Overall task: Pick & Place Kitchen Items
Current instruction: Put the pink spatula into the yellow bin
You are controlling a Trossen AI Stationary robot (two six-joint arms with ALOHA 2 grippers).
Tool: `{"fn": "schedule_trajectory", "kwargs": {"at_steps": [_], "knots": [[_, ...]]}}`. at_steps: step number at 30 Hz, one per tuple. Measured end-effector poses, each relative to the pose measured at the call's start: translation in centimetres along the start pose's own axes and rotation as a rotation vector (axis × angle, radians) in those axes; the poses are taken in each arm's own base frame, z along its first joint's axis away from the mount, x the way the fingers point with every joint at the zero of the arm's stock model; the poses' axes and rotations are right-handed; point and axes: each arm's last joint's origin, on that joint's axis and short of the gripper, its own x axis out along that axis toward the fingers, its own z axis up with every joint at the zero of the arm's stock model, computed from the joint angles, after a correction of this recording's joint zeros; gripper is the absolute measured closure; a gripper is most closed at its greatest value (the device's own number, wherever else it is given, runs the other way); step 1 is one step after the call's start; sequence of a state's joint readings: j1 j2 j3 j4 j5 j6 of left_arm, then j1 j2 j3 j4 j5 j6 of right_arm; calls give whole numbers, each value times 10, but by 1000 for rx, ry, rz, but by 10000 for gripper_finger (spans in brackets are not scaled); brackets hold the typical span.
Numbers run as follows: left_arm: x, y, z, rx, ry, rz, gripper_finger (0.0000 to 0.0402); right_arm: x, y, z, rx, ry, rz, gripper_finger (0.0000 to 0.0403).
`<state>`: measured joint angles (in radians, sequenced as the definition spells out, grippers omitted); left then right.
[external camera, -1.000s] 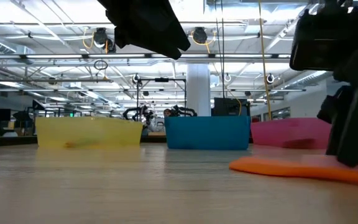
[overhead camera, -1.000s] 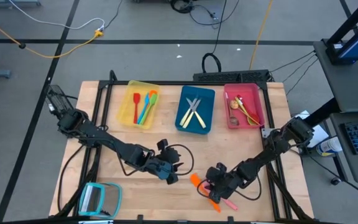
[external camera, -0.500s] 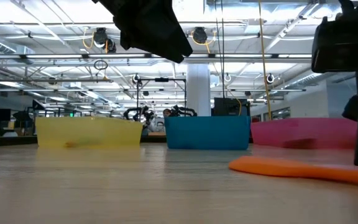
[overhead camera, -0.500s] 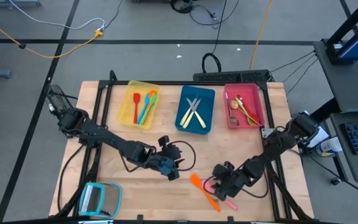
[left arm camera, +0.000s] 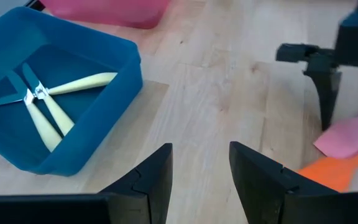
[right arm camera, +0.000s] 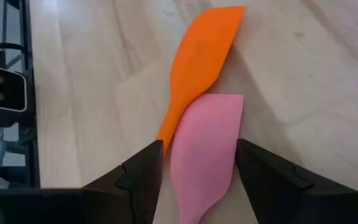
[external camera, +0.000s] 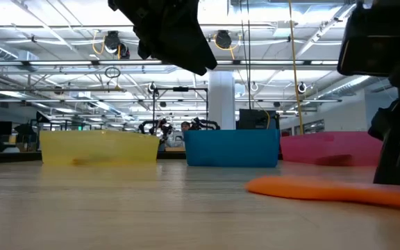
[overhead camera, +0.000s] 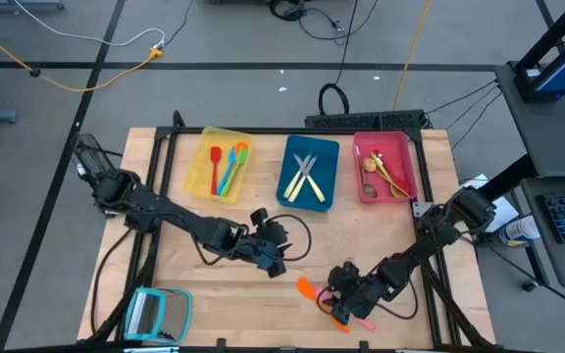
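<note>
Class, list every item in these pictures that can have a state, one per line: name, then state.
left pincer: open, empty, above bare table.
right pincer: open, straddling the pink spatula, at the table's near edge.
pink spatula: flat on the table, overlapping the orange one.
orange spatula: flat on the table.
blue tray: holds three crossed cream-handled knives.
yellow tray: holds utensils.
red tray: holds utensils.
</note>
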<state>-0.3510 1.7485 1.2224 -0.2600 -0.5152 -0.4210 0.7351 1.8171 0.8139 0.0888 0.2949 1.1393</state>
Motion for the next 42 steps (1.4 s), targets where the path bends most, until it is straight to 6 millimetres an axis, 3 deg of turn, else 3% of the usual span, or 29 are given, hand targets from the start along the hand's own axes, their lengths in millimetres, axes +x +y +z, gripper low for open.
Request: {"fn": "schedule_trajectory", "kwargs": {"at_steps": [15, 30, 42], "knots": [[0, 0, 0, -61, -1, -2, 238, 1, -5, -5, -217, -13, -66, 212], [-1, -2, -1, -123, -1, -6, 238, 0, 10, -6, -167, -111, 47, 379], [-1, -2, -1, -140, -1, -8, 238, -20, 23, 7, -255, -188, 135, 402]]}}
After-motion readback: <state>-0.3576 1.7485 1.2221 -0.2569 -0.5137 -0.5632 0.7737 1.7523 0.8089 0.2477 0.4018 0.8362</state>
